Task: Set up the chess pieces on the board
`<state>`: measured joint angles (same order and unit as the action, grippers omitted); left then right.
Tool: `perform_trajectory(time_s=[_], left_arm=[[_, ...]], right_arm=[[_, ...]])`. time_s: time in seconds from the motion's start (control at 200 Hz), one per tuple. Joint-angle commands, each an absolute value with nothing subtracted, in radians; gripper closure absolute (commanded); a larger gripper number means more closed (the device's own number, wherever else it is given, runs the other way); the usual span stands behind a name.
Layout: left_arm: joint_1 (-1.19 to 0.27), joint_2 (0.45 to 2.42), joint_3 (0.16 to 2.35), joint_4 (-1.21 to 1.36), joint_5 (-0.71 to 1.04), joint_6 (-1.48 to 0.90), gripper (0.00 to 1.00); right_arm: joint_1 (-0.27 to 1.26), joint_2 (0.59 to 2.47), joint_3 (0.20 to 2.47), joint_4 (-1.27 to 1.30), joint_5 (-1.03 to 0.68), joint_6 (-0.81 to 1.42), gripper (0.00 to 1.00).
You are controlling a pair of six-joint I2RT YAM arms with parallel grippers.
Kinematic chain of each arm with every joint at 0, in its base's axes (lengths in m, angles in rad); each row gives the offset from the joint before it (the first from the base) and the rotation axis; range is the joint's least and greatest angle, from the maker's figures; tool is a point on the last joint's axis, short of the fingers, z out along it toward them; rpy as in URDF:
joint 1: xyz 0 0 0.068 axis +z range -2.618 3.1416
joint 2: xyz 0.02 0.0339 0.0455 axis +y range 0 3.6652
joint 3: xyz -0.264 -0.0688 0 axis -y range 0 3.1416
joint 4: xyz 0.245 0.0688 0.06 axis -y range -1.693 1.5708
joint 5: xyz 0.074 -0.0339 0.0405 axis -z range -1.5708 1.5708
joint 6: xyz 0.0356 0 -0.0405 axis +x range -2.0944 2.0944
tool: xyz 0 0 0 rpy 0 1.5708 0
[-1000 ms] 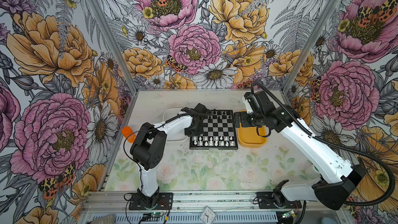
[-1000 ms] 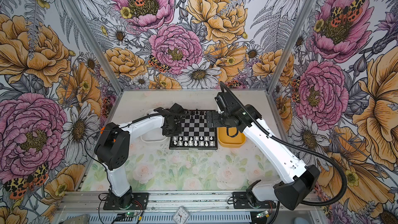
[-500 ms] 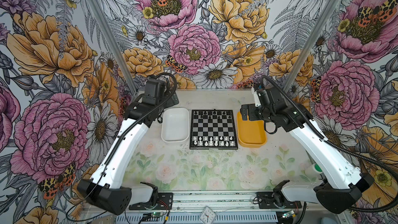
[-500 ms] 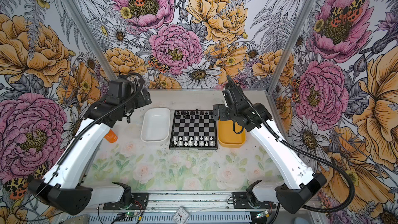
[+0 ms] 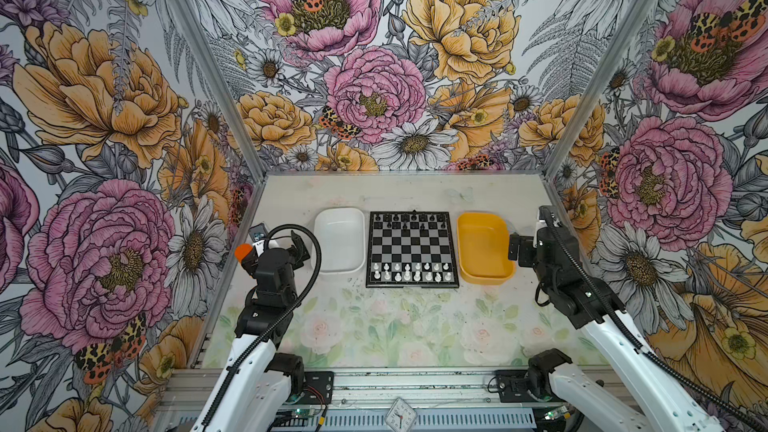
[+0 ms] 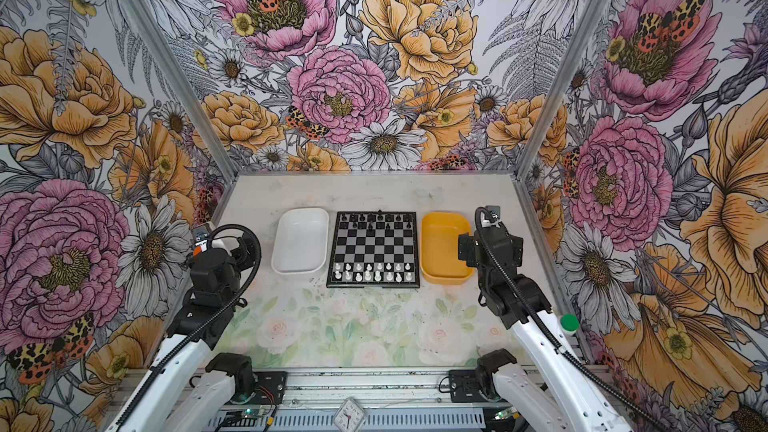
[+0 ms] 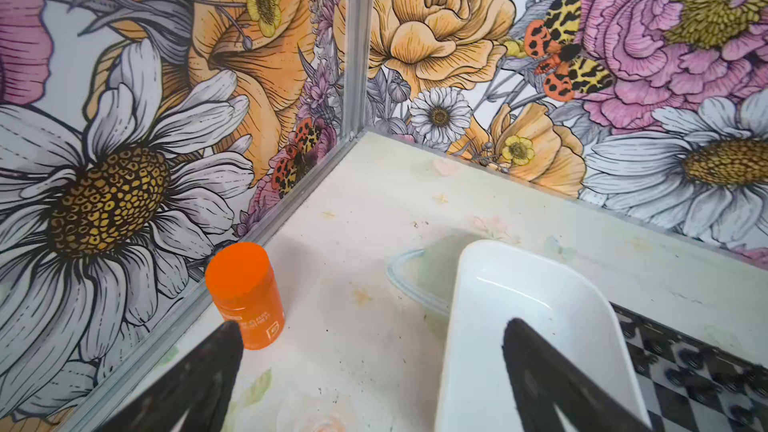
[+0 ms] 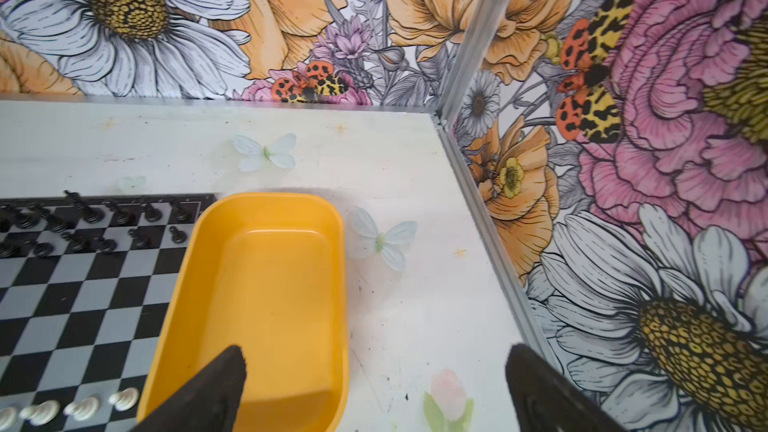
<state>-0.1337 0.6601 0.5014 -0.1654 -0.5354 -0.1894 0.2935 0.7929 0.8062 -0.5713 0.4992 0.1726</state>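
Observation:
The board (image 5: 412, 249) (image 6: 374, 249) lies mid-table in both top views. Black chess pieces (image 5: 409, 220) fill its two far rows and white ones (image 5: 411, 274) its two near rows. My left gripper (image 5: 300, 245) (image 7: 372, 326) hangs open and empty left of the white tray (image 5: 338, 241), over bare table and the tray's rim. My right gripper (image 5: 515, 249) (image 8: 376, 351) is open and empty at the yellow tray's (image 5: 484, 249) right edge. The right wrist view shows the board (image 8: 83, 297) with black pieces (image 8: 91, 222) and white pieces (image 8: 75, 407).
Both trays look empty. An orange bottle (image 7: 245, 292) (image 5: 243, 251) stands against the left wall beside my left gripper. A green-capped object (image 6: 569, 323) sits by the right wall behind the right arm. Walls close in the table on three sides.
The left gripper left the board's far-left corner, opened, and drew back to the left of the white tray. The right arm pulled back from above the yellow tray toward the right wall.

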Motion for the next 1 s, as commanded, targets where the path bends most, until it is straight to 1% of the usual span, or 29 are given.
perform_trajectory(time_s=[0.0, 0.05, 0.15, 0.235, 0.3, 0.4, 0.51, 0.63, 0.655, 0.7, 0.756, 0.826, 0.891, 0.921, 0.996], left_arm=[[-0.077, 0.719, 0.490, 0.081, -0.464, -0.132, 0.01], [-0.063, 0.772, 0.468, 0.131, -0.437, -0.131, 0.01], [-0.041, 0.873, 0.388, 0.313, -0.400, -0.113, 0.01], [-0.023, 0.956, 0.320, 0.454, -0.365, -0.092, 0.01], [-0.016, 1.011, 0.296, 0.536, -0.381, -0.097, 0.01], [0.009, 1.119, 0.291, 0.635, -0.304, -0.108, 0.01], [0.024, 1.275, 0.306, 0.750, -0.298, -0.115, 0.01], [0.023, 1.387, 0.335, 0.851, -0.218, -0.058, 0.01], [0.027, 1.420, 0.330, 0.894, -0.216, -0.055, 0.01], [0.035, 1.484, 0.318, 0.989, -0.164, -0.058, 0.01], [0.026, 1.569, 0.309, 1.102, -0.162, -0.041, 0.01], [0.026, 1.528, 0.333, 0.984, -0.163, -0.046, 0.01], [0.038, 1.557, 0.330, 1.040, -0.109, -0.044, 0.01], [0.047, 1.551, 0.338, 1.015, -0.082, -0.044, 0.01], [0.044, 1.550, 0.347, 1.000, -0.083, -0.043, 0.01]], right_arm=[[0.245, 0.790, 0.729, -0.361, 0.556, 0.136, 0.00], [0.231, 0.799, 0.683, -0.299, 0.556, 0.136, 0.00], [0.213, 0.813, 0.586, -0.135, 0.555, 0.086, 0.00], [0.181, 0.835, 0.510, -0.017, 0.524, 0.054, 0.00], [0.151, 0.835, 0.463, 0.076, 0.462, 0.046, 0.00], [0.098, 0.860, 0.410, 0.201, 0.359, 0.049, 0.00], [0.050, 0.931, 0.374, 0.319, 0.300, 0.087, 0.00], [0.036, 1.042, 0.343, 0.461, 0.231, 0.090, 0.00], [0.035, 1.071, 0.336, 0.495, 0.223, 0.088, 0.00], [0.035, 1.124, 0.324, 0.567, 0.214, 0.086, 0.00], [0.035, 1.194, 0.316, 0.646, 0.205, 0.086, 0.00], [0.035, 1.274, 0.313, 0.721, 0.190, 0.076, 0.00], [0.035, 1.310, 0.326, 0.756, 0.171, 0.060, 0.00], [0.034, 1.338, 0.330, 0.790, 0.167, 0.051, 0.00], [0.029, 1.421, 0.354, 0.833, 0.144, 0.038, 0.00]])
